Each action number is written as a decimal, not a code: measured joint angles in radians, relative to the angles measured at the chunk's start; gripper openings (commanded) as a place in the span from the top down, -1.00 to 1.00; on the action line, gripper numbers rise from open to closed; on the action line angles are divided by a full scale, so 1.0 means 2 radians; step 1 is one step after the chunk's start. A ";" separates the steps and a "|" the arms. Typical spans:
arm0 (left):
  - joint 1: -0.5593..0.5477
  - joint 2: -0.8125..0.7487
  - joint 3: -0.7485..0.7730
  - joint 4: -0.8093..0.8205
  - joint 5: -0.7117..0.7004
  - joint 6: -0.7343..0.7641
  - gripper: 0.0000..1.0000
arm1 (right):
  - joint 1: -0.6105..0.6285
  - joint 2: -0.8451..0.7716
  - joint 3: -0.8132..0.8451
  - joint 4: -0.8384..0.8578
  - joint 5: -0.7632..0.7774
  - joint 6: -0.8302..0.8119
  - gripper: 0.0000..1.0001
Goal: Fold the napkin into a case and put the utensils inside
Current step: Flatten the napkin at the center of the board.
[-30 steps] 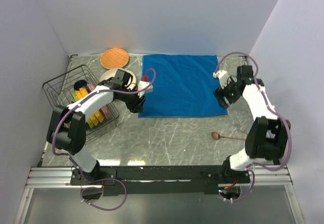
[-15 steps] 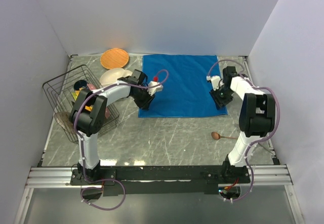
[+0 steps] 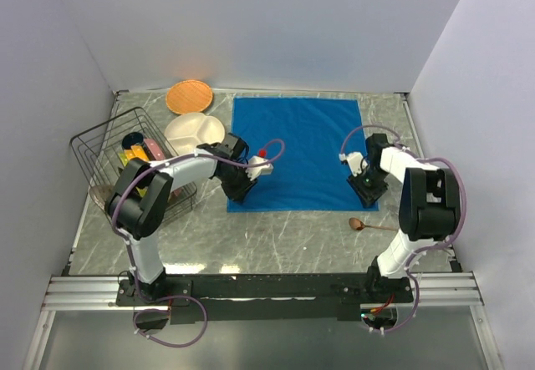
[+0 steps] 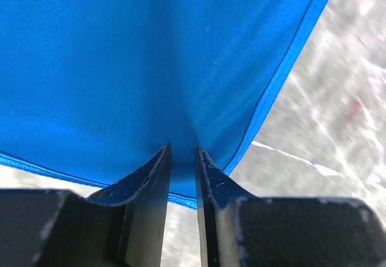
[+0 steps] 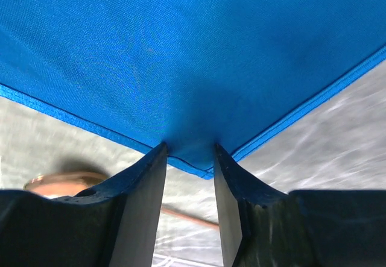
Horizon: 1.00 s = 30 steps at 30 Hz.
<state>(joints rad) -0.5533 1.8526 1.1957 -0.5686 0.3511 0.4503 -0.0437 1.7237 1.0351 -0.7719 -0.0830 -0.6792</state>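
1. Left pincer (image 4: 183,150): I read it as pressed together on the near left corner of the bright blue, thin, roughly square cloth napkin (image 3: 301,149). In the left wrist view the cloth puckers into the narrow gap between the two dark fingers (image 4: 151,182), and the hemmed edge runs off to either side.

2. Napkin: it lies flat and unfolded on the grey marbled table (image 3: 284,236). From the left pincer it spreads ahead and to the right. From the right pincer it spreads ahead and to the left. Its near edge runs straight from one pincer to the other.

3. Right pincer (image 5: 190,147): it is pinching the near right corner. The right wrist view shows the corner drawn in between the fingers, with the gap a little wider than on the left.

4. Brown wooden spoon (image 3: 358,224) with a round bowl and thin handle: it rests on the table just on the near side of the right pincer, clear of the cloth. Its handle points right. The right arm is the nearer one.

5. Governing relation: I judge the first fold to be next. Its crease should run parallel to the line joining the two pincers, so both corners need to travel forward over the cloth together and level.
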 measured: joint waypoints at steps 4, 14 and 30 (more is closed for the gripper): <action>-0.008 -0.019 -0.023 -0.014 0.007 0.000 0.36 | 0.000 -0.030 -0.035 -0.013 -0.002 -0.009 0.09; -0.004 -0.059 0.014 -0.068 0.026 -0.016 0.03 | -0.009 -0.060 0.053 -0.092 -0.047 0.010 -0.48; 0.095 -0.103 0.245 0.086 0.051 -0.157 -0.06 | -0.031 -0.035 0.382 -0.024 -0.125 0.161 -0.56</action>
<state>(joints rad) -0.3630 1.6470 1.6852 -0.3969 0.4522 0.1364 -0.1059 1.6547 1.7985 -0.8196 -0.3332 -0.3580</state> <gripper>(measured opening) 0.585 0.876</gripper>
